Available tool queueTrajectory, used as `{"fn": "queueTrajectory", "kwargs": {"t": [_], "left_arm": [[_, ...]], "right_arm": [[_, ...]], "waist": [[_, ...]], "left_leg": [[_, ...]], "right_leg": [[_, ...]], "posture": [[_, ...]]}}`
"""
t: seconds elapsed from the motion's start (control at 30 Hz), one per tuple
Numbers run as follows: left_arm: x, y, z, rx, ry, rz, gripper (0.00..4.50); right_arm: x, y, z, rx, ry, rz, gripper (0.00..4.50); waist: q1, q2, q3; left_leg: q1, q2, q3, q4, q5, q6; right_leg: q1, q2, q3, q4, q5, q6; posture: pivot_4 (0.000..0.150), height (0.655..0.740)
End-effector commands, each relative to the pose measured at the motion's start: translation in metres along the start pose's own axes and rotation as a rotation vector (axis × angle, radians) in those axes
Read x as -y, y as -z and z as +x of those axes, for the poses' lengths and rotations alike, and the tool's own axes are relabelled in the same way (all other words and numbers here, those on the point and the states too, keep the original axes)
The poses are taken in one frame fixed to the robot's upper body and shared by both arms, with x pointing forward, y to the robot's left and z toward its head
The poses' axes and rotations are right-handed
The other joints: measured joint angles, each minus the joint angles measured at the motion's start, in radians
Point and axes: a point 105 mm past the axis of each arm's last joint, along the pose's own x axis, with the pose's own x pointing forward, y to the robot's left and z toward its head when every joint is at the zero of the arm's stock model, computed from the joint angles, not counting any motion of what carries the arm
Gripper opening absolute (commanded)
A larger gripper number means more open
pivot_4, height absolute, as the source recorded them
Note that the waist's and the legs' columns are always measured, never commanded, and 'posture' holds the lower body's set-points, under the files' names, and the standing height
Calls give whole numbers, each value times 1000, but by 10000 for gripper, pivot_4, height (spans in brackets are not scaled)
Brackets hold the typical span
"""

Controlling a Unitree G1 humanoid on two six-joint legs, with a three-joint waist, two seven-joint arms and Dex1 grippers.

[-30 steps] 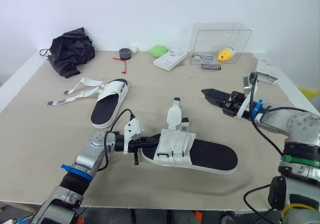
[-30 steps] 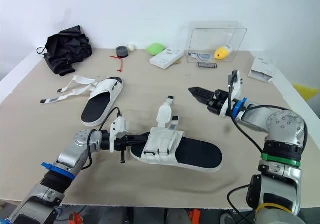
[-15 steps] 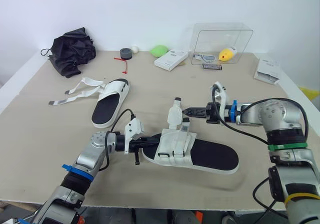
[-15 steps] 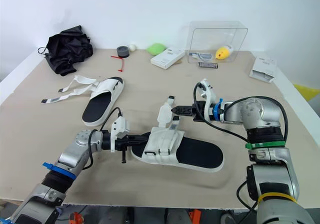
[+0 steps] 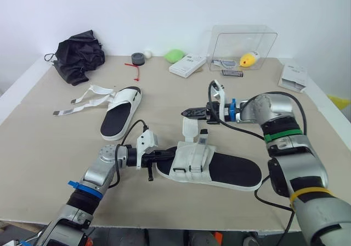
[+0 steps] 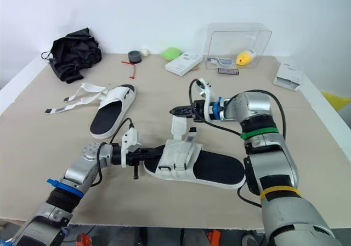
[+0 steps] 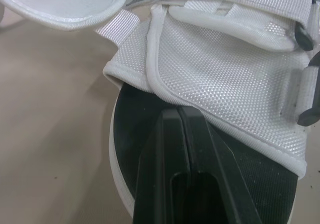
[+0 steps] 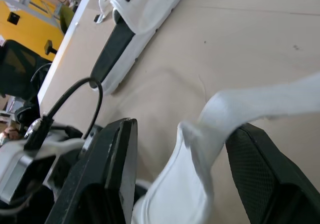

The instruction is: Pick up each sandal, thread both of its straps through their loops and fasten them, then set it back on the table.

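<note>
A white sandal with a black footbed (image 5: 219,168) lies at the middle front of the table. Its front strap (image 5: 191,129) stands up loose. My left gripper (image 5: 162,154) is shut, its tips (image 7: 177,115) lying on the footbed at the toe, just under the white upper (image 7: 225,69). My right gripper (image 5: 186,112) hangs over the raised strap, open, and the strap (image 8: 240,104) runs between its spread fingers (image 8: 112,169) without being pinched. A second sandal (image 5: 118,114) lies to the far left with its straps (image 5: 82,99) spread out flat.
A black bag (image 5: 79,54) sits at the back left. Along the back stand a tape roll (image 5: 137,59), a green item (image 5: 174,55), a white box (image 5: 186,66) and a clear box (image 5: 241,45). A white booklet (image 5: 293,77) lies at the right edge.
My right arm has swung left from the table's right side until its open gripper straddles the raised strap. The left gripper and both sandals have stayed put.
</note>
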Motion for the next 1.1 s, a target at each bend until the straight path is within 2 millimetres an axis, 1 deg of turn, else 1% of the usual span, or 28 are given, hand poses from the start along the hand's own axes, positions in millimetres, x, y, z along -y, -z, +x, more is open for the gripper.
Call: {"fn": "queueTrajectory", "kwargs": {"t": [0.03, 0.23, 0.33, 0.63, 0.8, 0.9, 0.97, 1.0, 1.03, 1.1], "left_arm": [[11, 72, -13, -245, -48, -192, 0], [14, 73, -17, -247, -57, -196, 0], [18, 74, -17, -252, -49, -198, 0], [17, 74, -16, -254, -49, -196, 0], [17, 74, -16, -255, -46, -195, 0], [17, 73, -15, -255, -44, -194, 0], [16, 73, -15, -256, -43, -193, 0], [16, 73, -15, -256, -43, -193, 0], [16, 73, -15, -257, -41, -192, 0], [16, 73, -15, -258, -40, -192, 0]], "right_arm": [[-5, -15, 5, 45, -20, -35, 29073], [-6, -24, 14, 100, -31, -31, 29073], [-4, -25, 17, 103, -25, -43, 29073], [0, -34, 12, 130, 5, -65, 29073], [0, -35, 12, 135, 1, -77, 29073], [0, -35, 13, 148, -7, -80, 21045], [-1, -34, 13, 141, -20, -83, 11450], [-2, -33, 12, 139, -23, -84, 5476], [-2, -34, 12, 138, -26, -93, 617], [-4, -35, 11, 141, -37, -108, 617]], "waist": [[0, 0, 0], [-2, 0, 0], [-3, 0, 0], [-3, 0, 0], [-3, 0, 0], [-3, 0, 0], [-3, 0, 0], [-3, 0, 0], [-3, 0, 0], [-3, 0, 0]], "left_leg": [[0, 0, 0, 0, 0, 0], [0, 0, 1, 0, 0, 0], [1, 1, 1, 0, 0, 0], [1, 2, 1, -1, 0, 0], [1, 2, 1, -1, 0, 0], [1, 2, 1, -1, 0, 0], [1, 2, 1, -1, 0, 0], [1, 2, 1, -1, 0, 0], [1, 2, 1, -1, 0, 0], [1, 2, 1, -1, 0, 0]], "right_leg": [[0, 0, 0, 0, 0, 0], [0, 0, 0, 1, 0, 0], [0, 1, 1, 1, 0, 0], [0, 5, 3, 2, 1, 1], [0, 5, 4, 2, 0, 0], [0, 5, 4, 2, 0, 0], [0, 6, 4, 2, 1, 0], [0, 6, 4, 2, 1, 1], [0, 6, 4, 2, 2, 2], [0, 6, 5, 2, 2, 2]], "posture": [[1500, 7400], [1500, 7400], [1500, 7400], [1500, 7400], [1500, 7400], [1500, 7400], [1500, 7400], [1500, 7400], [1500, 7400], [1500, 7400]]}}
